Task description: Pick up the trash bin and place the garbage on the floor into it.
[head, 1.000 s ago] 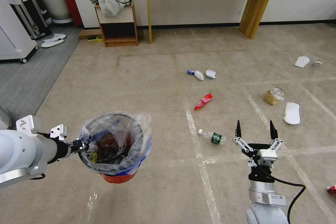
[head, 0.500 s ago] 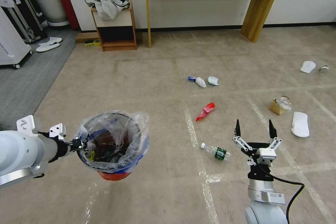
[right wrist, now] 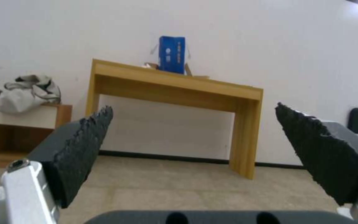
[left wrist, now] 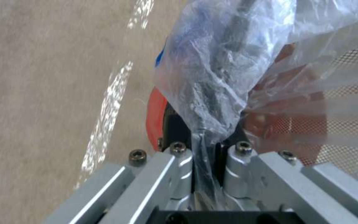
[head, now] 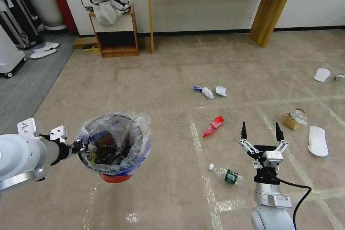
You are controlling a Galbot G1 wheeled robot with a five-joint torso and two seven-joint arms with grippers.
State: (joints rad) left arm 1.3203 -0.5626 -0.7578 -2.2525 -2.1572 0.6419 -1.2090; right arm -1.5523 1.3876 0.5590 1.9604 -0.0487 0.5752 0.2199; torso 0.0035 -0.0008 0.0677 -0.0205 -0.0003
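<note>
The left gripper (head: 83, 147) pinches the trash bin (head: 114, 147) rim above the floor (head: 161, 75); the right gripper (head: 260, 132) is spread wide near a bottle (head: 226, 173)

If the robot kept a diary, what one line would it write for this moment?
left gripper: shut on trash bin rim, bin aloft | right gripper: open, empty, above floor | nearest litter: bottle, red wrapper

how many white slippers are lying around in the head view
4. One slipper right of the brown bag, one farther back near the right edge, and a pair on the grey carpet at far left. Others may lie out of frame.
</note>
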